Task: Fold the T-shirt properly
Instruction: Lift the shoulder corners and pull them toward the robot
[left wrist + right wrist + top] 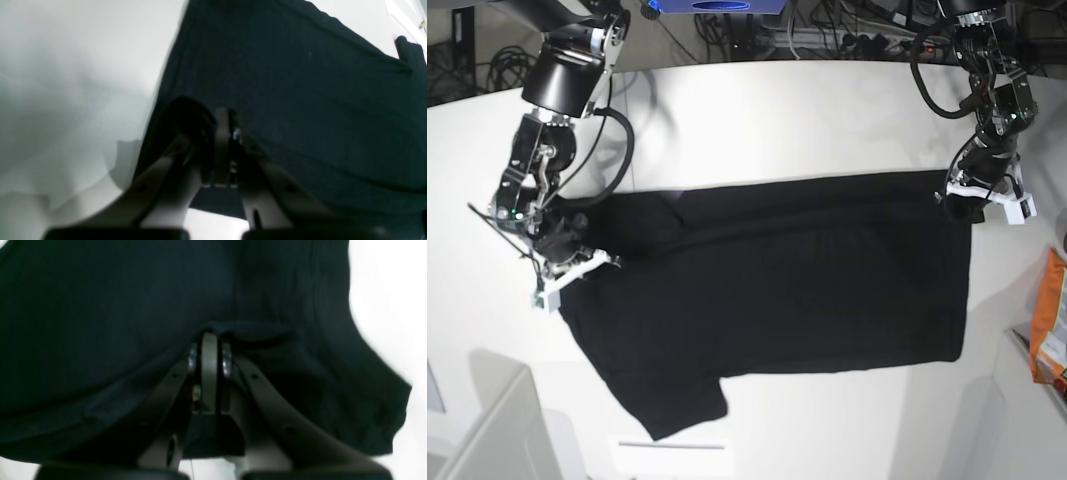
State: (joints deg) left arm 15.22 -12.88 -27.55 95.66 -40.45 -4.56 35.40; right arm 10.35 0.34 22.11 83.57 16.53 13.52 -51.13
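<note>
The black T-shirt (pixel 807 290) lies spread across the white table (pixel 827 110), plain side up, with one sleeve (pixel 677 405) pointing toward the front. My left gripper (pixel 957 195) is at the shirt's far right corner, shut on the cloth. In the left wrist view the closed left gripper (pixel 227 116) pinches a raised fold of the T-shirt (pixel 300 100). My right gripper (pixel 602 262) holds the shirt's left end. The right wrist view shows the right gripper (pixel 210 336) shut, with the T-shirt (pixel 100 323) bunched over its tips.
An orange packet (pixel 1049 320) sits at the table's right edge. Cables (pixel 827 30) run along the back beyond the table. A grey box corner (pixel 487 430) stands at the front left. Bare white table surrounds the shirt.
</note>
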